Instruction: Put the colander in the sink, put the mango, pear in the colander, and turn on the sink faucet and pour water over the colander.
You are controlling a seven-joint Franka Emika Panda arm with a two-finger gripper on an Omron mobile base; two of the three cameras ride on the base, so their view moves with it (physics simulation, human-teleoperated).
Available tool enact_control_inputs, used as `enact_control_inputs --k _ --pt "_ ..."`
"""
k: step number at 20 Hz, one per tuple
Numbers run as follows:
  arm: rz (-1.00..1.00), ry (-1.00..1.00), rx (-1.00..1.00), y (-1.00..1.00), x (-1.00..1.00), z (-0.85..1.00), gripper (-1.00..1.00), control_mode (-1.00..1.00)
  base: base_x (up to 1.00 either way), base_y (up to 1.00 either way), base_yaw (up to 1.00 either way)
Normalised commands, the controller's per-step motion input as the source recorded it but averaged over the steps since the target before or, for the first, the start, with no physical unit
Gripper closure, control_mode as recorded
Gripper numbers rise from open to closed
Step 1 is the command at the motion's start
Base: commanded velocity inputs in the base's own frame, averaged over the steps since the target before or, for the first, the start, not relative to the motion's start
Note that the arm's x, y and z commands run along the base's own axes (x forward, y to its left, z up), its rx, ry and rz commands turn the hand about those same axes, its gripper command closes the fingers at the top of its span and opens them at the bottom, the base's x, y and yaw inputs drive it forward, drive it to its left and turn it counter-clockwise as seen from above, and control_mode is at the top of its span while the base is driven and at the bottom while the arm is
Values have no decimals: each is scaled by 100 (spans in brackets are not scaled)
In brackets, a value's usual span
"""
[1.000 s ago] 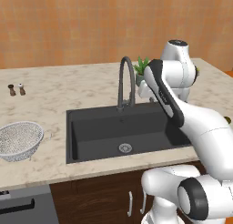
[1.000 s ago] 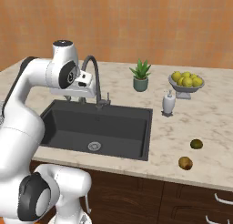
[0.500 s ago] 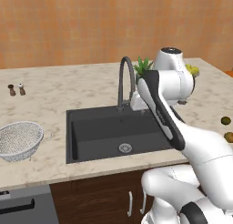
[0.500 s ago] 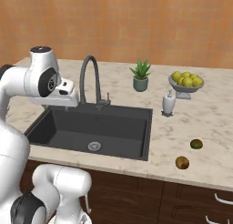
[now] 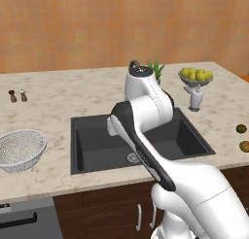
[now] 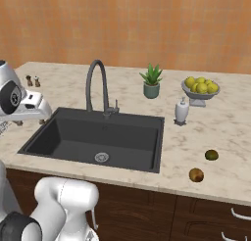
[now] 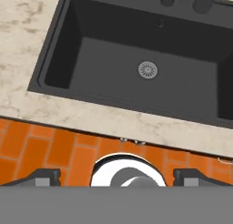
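Tool (image 7: 116, 175) jaws stand wide and empty, the two dark tips far apart, hovering above the near edge of the worktop (image 7: 27, 45) and looking down into the sink (image 7: 113, 77). Sink basin holds nothing beyond its round silver drain (image 7: 147, 69). Colander (image 5: 21, 148) sits on the worktop left of the sink, well apart from it. Sink faucet (image 6: 96, 85) rises at the far rim. Two fruits (image 6: 196, 175) lie right of the sink.

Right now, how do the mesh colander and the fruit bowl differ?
The colander is a wide, low mesh bowl sitting straight on the counter left of the sink; the fruit bowl stands raised on a foot, to the sink's right. The colander is empty; the fruit bowl is heaped with yellow fruit. Both are round and rest on the counter.
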Motion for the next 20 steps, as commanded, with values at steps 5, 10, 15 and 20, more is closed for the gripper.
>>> enact_control_inputs --k 5,10,15,20 --pt "2 0 0 71 3 -6 -100 -100 0 0 0" --pt "2 1 3 67 3 -9 -100 -100 0 0 0" --pt "4 6 11 54 0 -7 -100 -100 0 0 0" --pt "5 6 20 35 0 -14 -100 -100 0 0 0"
